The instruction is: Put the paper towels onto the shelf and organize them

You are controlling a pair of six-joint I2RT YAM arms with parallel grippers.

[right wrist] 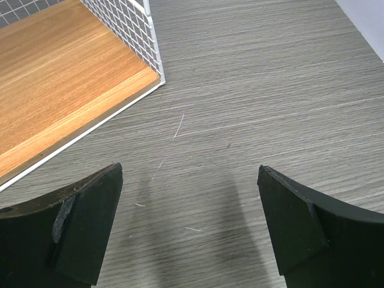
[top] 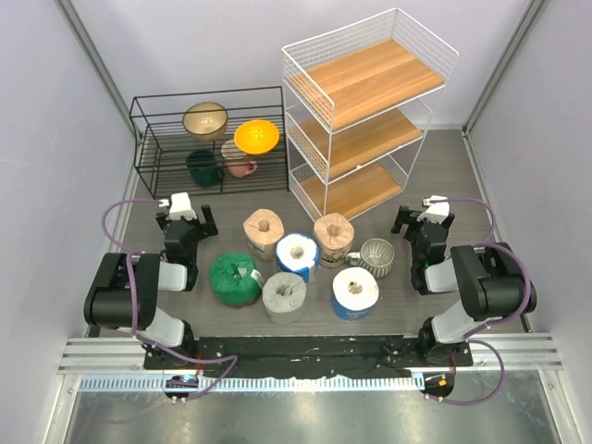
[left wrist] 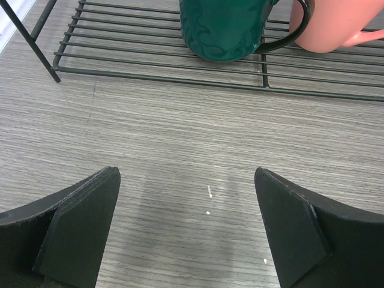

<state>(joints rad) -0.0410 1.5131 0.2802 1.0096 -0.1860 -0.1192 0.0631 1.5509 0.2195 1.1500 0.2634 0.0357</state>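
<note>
We see all six rolls (top: 284, 296) standing on end on the table (top: 462, 185), clustered just in front of the shelf (top: 370, 81), not yet on its boards. Two wear blue printed wrap, and the print is too small for us to read. The left gripper (left wrist: 186, 180) hangs well left of the shelf, jaws wide, holding nothing. The right gripper (right wrist: 189, 174) hovers off the shelf's front right corner, equally wide and empty.
</note>
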